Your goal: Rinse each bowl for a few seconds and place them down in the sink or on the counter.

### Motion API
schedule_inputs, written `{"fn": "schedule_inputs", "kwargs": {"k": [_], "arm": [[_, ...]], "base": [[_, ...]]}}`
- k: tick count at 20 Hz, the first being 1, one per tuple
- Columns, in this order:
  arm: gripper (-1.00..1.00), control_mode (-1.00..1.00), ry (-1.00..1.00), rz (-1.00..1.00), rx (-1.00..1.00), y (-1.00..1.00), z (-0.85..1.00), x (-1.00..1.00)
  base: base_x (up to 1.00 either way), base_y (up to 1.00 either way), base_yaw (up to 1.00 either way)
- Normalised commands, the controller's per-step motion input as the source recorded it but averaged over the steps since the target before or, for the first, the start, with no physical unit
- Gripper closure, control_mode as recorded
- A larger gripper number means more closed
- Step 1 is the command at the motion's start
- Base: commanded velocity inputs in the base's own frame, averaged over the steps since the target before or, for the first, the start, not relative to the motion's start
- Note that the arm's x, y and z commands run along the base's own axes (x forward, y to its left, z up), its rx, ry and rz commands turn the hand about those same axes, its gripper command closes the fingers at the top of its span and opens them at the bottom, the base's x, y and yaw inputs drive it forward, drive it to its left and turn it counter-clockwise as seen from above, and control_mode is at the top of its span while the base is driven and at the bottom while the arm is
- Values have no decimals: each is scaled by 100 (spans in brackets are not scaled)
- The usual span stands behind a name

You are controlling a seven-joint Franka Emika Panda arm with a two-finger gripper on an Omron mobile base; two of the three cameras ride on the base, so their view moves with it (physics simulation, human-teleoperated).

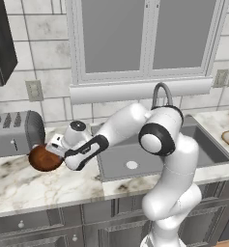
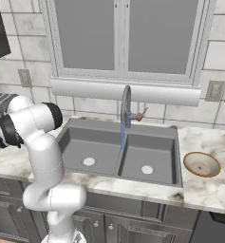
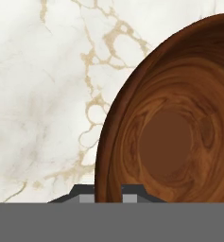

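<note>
Hand view has the gripper [image 3: 107,193] pinching the near rim of the reddish-brown bowl [image 3: 175,127], one finger inside the wall, one outside. That bowl sits right at the gripper on the counter [image 1: 19,185]. The sink [image 1: 203,144] and its running faucet [image 2: 126,107] lie off behind the wrist, so I'd judge the carry goes back that way. Further off beyond the sink rests the beige bowl [image 2: 201,164].

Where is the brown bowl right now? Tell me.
The brown bowl sits on the counter left of the sink in the left base view, just in front of the toaster, with the gripper shut on its rim.
</note>
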Motion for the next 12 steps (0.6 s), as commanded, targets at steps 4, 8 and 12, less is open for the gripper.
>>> {"fn": "schedule_inputs", "kwargs": {"k": [4, 8, 12], "arm": [[100, -100, -5, -23, 0, -25, 13, -12], [100, -100, -6, -30, -1, -21, 9, -16], [100, -100, -1, -32, -1, -30, 26, -9]], "base": [[0, 0, 0], [0, 0, 0], [0, 0, 0]]}}
